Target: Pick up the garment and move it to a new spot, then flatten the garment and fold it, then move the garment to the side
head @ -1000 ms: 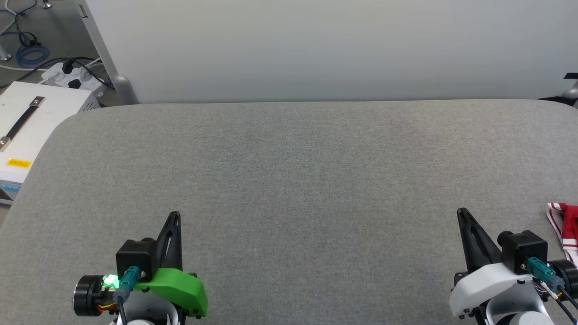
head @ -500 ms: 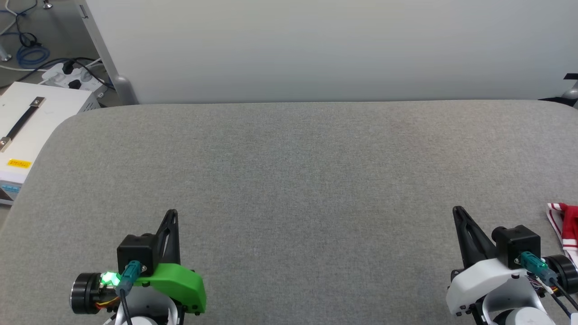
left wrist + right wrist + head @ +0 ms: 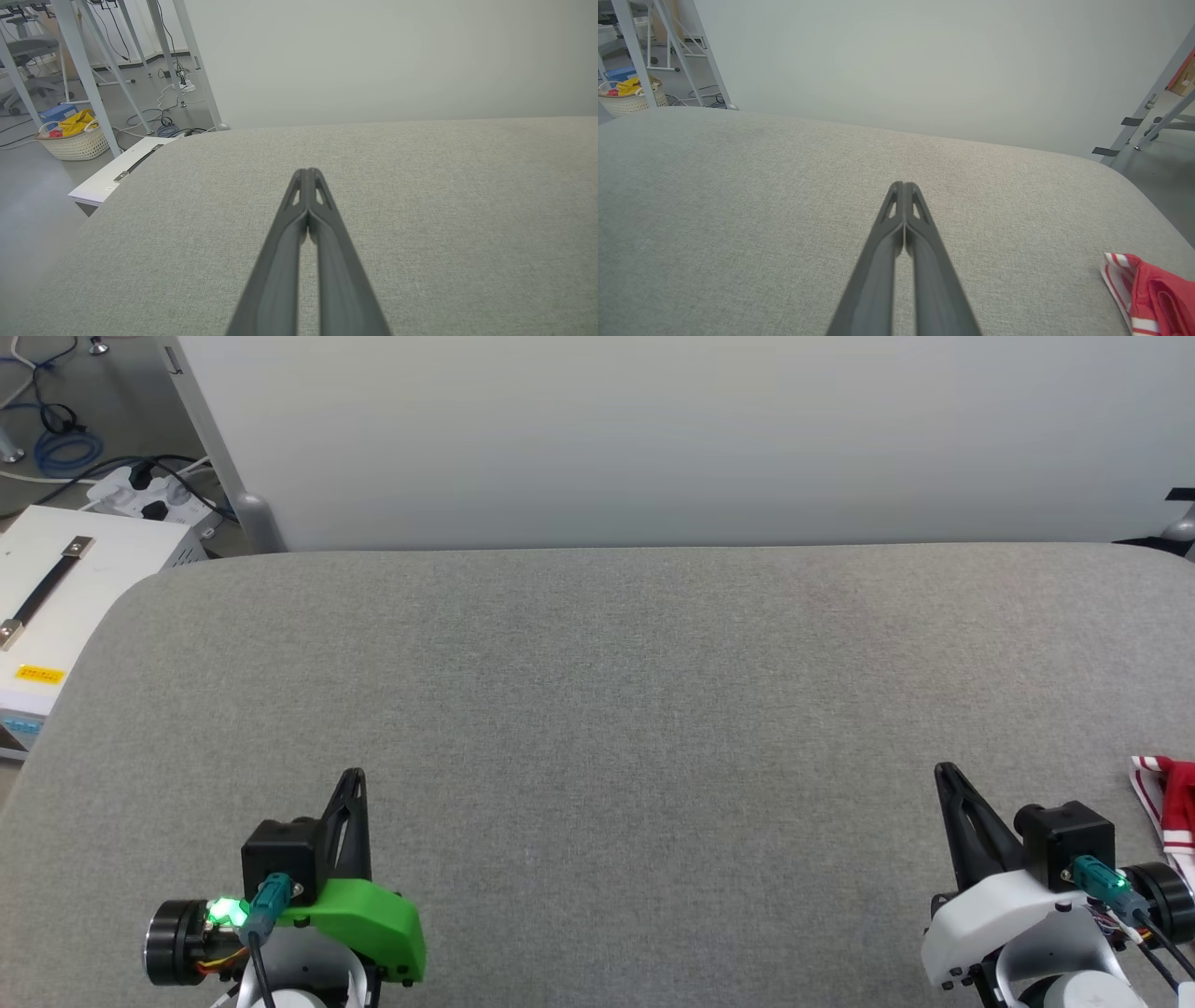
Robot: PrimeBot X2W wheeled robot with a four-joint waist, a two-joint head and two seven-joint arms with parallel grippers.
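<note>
In the head view, one garment [image 3: 1169, 803] lies at the bench's [image 3: 597, 691] right edge, beside the right claw [image 3: 947, 775] and well apart from the left claw [image 3: 353, 778] — two claws, both shut tight and empty. In the left wrist view, the left claw's fingers [image 3: 278, 270] meet at the tips above the bench. In the right wrist view, the garment lies low and to the right of the claw — the right arm looks nearer, though the frame edge cuts off the garment's long axis.

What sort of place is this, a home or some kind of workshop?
Probably a lab or test room: a grey padded table, loose cables and a power strip on the bare floor, and metal frame legs beyond.
</note>
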